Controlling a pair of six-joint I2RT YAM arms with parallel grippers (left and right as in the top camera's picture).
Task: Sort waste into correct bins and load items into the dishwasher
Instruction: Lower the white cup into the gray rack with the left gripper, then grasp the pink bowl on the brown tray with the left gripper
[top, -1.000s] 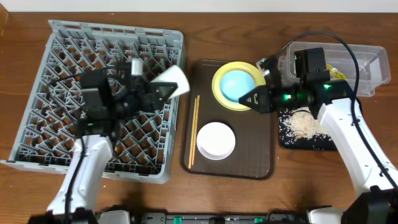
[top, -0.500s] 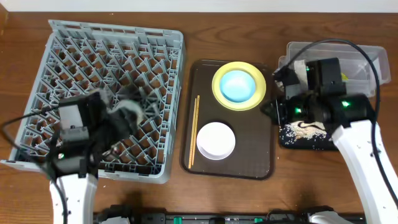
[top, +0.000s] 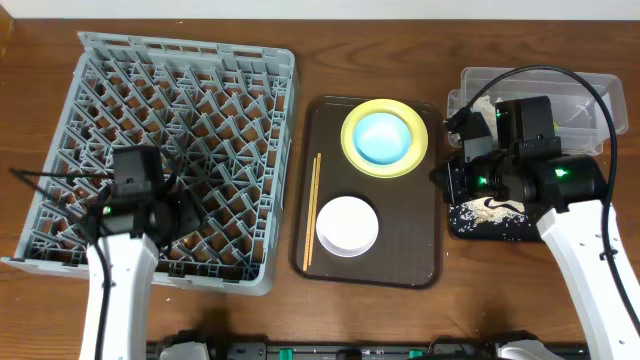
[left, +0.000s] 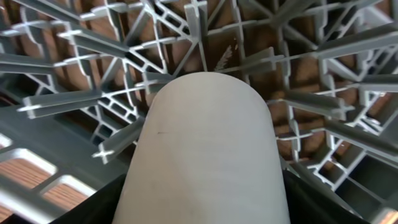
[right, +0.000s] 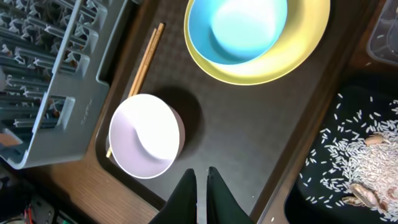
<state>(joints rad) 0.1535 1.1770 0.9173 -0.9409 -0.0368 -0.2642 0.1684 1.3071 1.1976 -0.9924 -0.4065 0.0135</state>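
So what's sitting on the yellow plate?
A light blue bowl sits on the yellow-green plate, and it looks empty. The bowl covers the plate's middle, so anything under it can't be seen.

A brown wooden worktop (top: 300, 40) carries four things side by side. At the left stands a large square grey dish rack (top: 283, 120), and just beside it in the middle lies a dark brown serving tray (top: 400, 235). At the right a clear tub (top: 600, 110) sits toward the far edge, with a shallow glossy black tray (top: 457, 222) just in front of it, close beside the serving tray.
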